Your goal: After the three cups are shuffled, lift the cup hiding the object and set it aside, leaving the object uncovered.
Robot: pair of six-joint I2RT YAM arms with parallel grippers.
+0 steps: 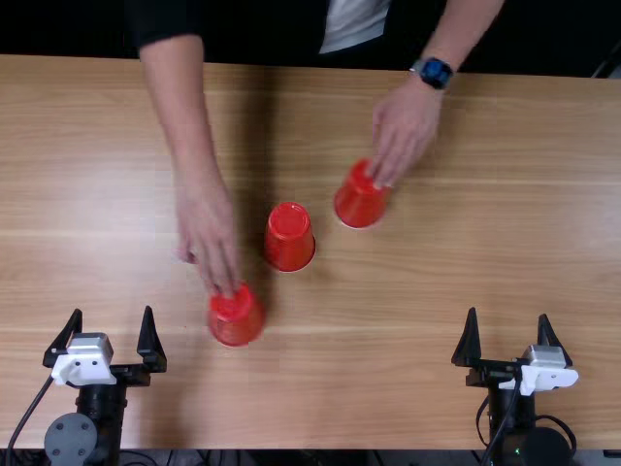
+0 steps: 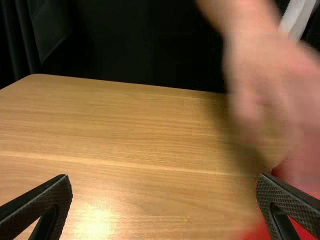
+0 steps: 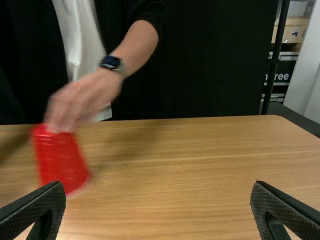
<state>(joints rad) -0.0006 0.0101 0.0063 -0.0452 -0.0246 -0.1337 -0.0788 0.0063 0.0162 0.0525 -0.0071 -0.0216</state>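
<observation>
Red middle cup (image 1: 289,236) stands free on the desk (image 1: 505,262); a person's hand (image 1: 209,238) holds the near cup (image 1: 234,318) at its 7 o'clock, another hand (image 1: 403,131) the far cup (image 1: 357,199) at 2 o'clock. Left tool (image 1: 112,313) and right tool (image 1: 507,315) sit open; wait, tracking whichever cup hides the object

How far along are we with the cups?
Nothing is done yet. In hand: the shuffle, one person's hand on the near-left cup, the other hand on the far-right cup; the middle cup stands untouched. Left: the lift; left gripper and right gripper sit at the near edge, jaws open.
</observation>
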